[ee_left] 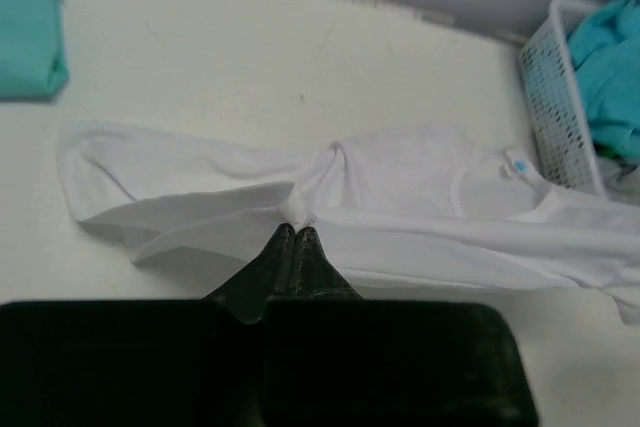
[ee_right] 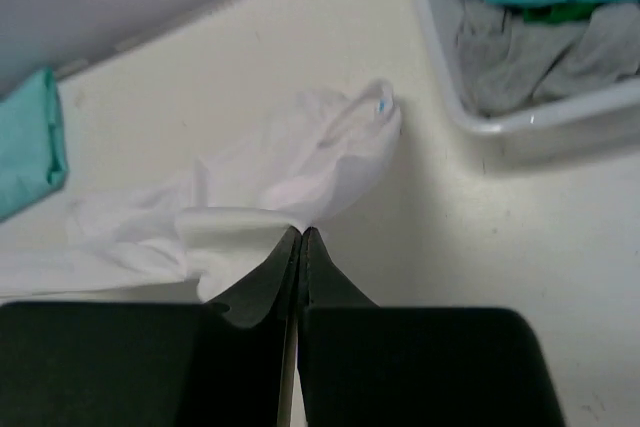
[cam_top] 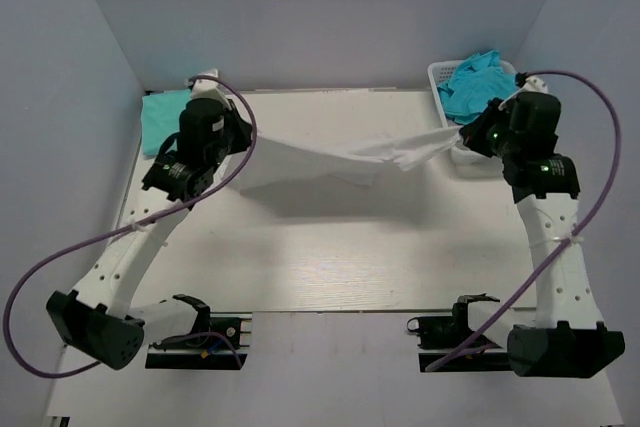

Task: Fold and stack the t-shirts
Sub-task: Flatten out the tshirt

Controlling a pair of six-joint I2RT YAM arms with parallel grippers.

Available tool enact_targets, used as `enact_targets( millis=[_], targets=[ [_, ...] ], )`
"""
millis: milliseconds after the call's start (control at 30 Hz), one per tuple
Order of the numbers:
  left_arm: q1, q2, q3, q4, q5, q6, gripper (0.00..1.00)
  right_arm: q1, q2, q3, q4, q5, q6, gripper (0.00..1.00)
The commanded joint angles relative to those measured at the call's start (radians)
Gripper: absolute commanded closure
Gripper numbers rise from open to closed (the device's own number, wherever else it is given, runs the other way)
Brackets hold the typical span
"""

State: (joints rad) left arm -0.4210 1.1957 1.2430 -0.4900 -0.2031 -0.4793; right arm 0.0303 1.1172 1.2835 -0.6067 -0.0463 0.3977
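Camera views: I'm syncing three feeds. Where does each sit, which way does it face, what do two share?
Top external: above and behind the robot, looking down at the table; left arm and right arm show, left gripper and right gripper holding the white cloth t-shirt.
Left wrist: on the left arm, facing far-right toward the white plastic lattice basket; its shut fingers show.
Right wrist: on the right arm, facing far-left toward the folded turquoise t-shirt; its shut fingers show.
Shared: both wrist views show the blue neck label.
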Motion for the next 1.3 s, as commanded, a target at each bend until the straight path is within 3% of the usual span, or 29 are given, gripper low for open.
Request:
enact_targets(
  millis=[0, 167, 433, 667, 967, 1100, 1267],
  targets=[
    [0.005, -0.085, 0.12, -0.042, -0.119, 0.019, 1.0, -0.012, -0.026, 0.149, -0.036, 0.042, 0.012, 1.0],
    [0.005, -0.174, 0.263, -0.094, -0.203, 0.051, 1.0, -0.03, -0.019, 0.434, -0.093, 0.143, -0.029, 1.0],
    [0.005, -0.304, 0.383, -0.12, -0.251, 0.094, 1.0, -0.01, -0.074, 0.646, -0.125, 0.216, -0.111, 1.0],
    [0.005, -0.369, 0.527, -0.131, -0.125, 0.113, 1.0, -0.004, -0.14, 0.81, -0.131, 0.224, -0.157, 1.0],
    [0.005, -0.407, 0.72, -0.185, 0.008, 0.122, 1.0, -0.001, -0.269, 0.838, -0.064, 0.195, -0.2, 1.0],
    [0.005, -0.42, 0.708, -0.185, 0.018, 0.122, 1.0, -0.003, -0.296, 0.814, -0.036, 0.181, -0.214, 1.0],
    [0.005, -0.42, 0.589, -0.147, 0.008, 0.1, 1.0, -0.003, -0.29, 0.665, 0.021, 0.189, -0.206, 1.0]
  ],
)
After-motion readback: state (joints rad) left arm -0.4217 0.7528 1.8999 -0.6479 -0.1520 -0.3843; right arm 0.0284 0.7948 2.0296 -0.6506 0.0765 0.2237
